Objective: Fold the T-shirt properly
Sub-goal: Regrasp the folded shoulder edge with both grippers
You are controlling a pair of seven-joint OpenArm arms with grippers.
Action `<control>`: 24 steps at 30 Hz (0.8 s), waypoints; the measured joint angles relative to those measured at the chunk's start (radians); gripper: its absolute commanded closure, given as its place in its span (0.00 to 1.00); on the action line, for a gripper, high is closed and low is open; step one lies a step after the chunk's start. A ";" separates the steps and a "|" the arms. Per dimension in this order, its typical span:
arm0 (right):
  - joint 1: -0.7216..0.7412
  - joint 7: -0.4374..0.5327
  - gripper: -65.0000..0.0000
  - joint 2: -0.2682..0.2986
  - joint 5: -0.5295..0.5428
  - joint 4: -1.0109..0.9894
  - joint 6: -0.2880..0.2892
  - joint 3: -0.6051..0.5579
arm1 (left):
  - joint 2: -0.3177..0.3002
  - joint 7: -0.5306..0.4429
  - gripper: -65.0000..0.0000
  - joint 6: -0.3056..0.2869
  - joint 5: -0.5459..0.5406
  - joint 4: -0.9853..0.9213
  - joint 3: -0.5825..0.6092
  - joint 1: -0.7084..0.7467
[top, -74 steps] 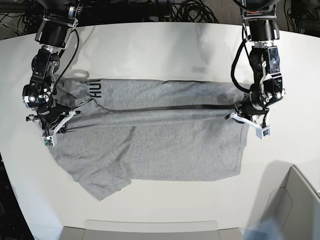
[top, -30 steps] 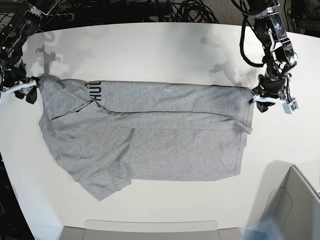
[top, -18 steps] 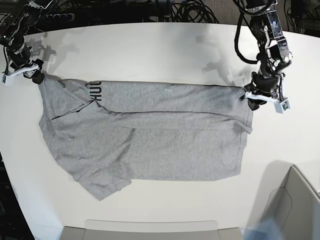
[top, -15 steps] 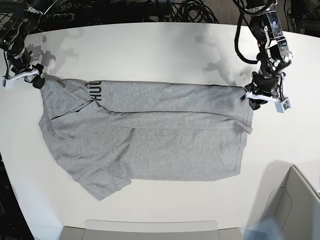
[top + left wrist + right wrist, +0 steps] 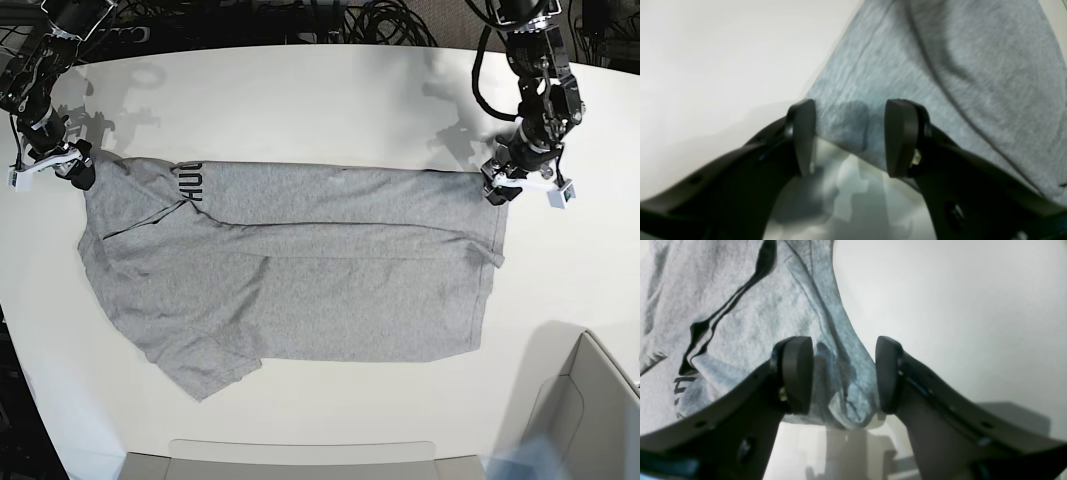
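Observation:
The grey T-shirt (image 5: 300,270) lies flat on the white table (image 5: 300,100), its far part folded over, with black lettering (image 5: 192,180) near the left end. My left gripper (image 5: 505,190) is at the shirt's far right corner. In the left wrist view it (image 5: 850,140) is open, and the cloth edge (image 5: 940,66) lies loose between the pads. My right gripper (image 5: 70,168) is at the far left corner. In the right wrist view it (image 5: 843,373) is open too, with a bunched cloth corner (image 5: 836,393) between its fingers.
A grey box (image 5: 590,410) stands at the front right corner. A flat grey tray (image 5: 300,460) lies along the table's front edge. Black cables (image 5: 330,20) run behind the table's far edge.
The fold carried across the shirt earlier now lies on the far part. In the last second my left gripper shifted left onto the corner and my right gripper barely moved at the left corner.

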 measured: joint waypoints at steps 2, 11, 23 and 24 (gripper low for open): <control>0.000 0.000 0.53 0.000 0.000 0.000 0.000 0.000 | -0.026 -0.031 0.48 0.004 -0.009 -0.028 0.000 -0.003; -0.013 -0.003 0.53 0.019 -0.001 -0.002 0.000 0.000 | -0.052 -0.082 0.48 -0.020 -0.023 -0.176 0.000 -0.082; -0.014 0.006 0.67 0.031 -0.003 0.000 -0.001 -0.061 | -0.052 0.015 0.67 -0.238 -0.023 -0.183 0.008 -0.075; -0.014 0.006 0.73 0.030 -0.003 0.001 -0.001 -0.080 | -0.053 0.019 0.71 -0.241 -0.023 -0.183 0.021 -0.074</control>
